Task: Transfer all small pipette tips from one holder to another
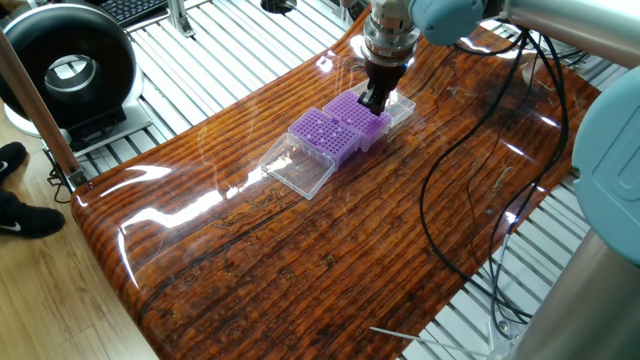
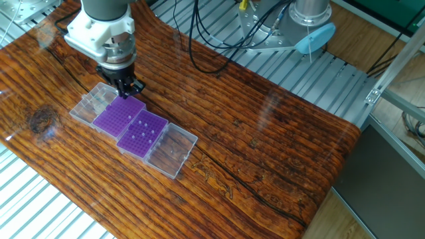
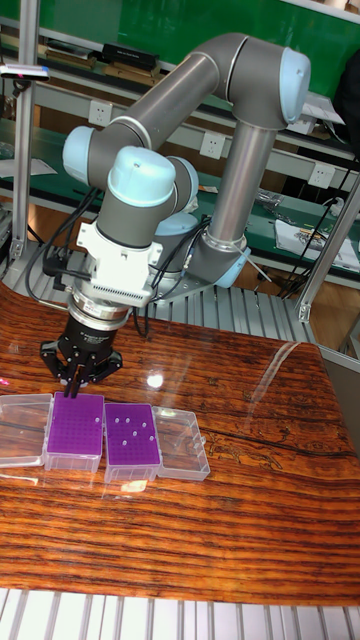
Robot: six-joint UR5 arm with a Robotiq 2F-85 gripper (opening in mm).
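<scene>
Two purple holders sit side by side in clear boxes with their lids laid open. One holder carries several small white pipette tips. On the other holder I see one tip. My gripper points straight down over the far edge of this second holder, fingertips just above or at its grid. The fingers look pressed together; a tip between them is too small to make out.
The open clear lids lie flat at either end of the pair of boxes. Black cables trail over the wooden table. A round black device stands off the table's corner.
</scene>
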